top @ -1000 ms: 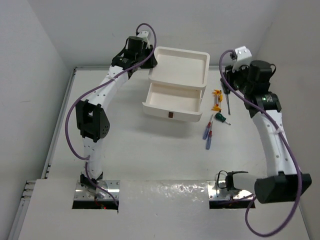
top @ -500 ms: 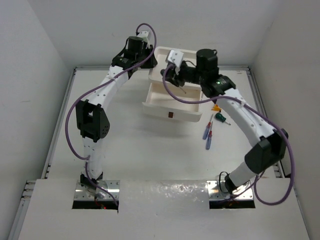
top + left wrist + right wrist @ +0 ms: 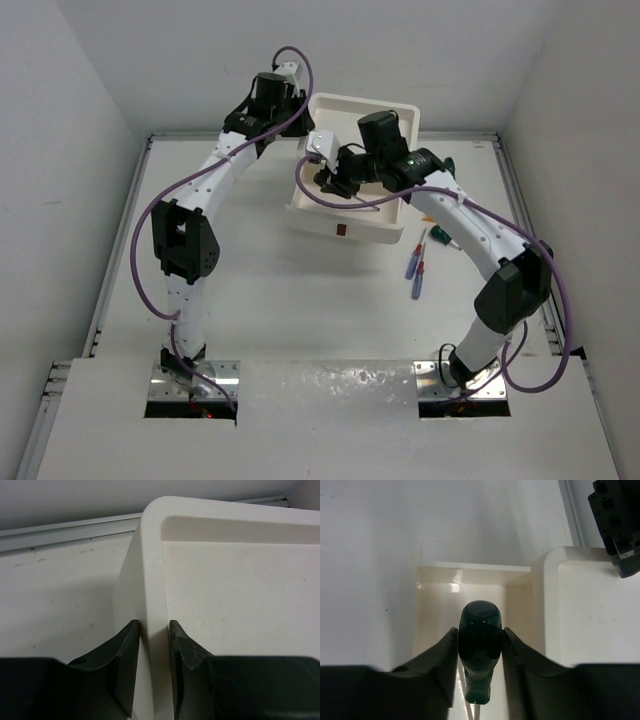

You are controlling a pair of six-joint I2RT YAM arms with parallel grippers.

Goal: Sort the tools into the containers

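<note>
- The right jaws pinch a green-handled screwdriver [image 3: 480,635] by its handle. They hold it over the left part of the pulled-out drawer [image 3: 345,230] of the white drawer unit [image 3: 300,165].
- The left jaws are pressed onto the rim of the unit's top tray [image 3: 150,555] at its far left corner, one on each side of the wall. This looks like a steadying hold.
- The step in hand appears to be delivery: the screwdriver hangs above the drawer's floor and is not yet let go.
- The next move calls for a short descent inside the drawer walls. The right jaws then need to spread so the tool drops in, followed by a lift that clears the overhanging tray.
- On the worktop [image 3: 300,300], right of the drawer, lie blue-purple-handled screwdrivers [image 3: 416,270] and a second green-handled screwdriver [image 3: 441,237]. The sorting therefore seems only partly done.
</note>
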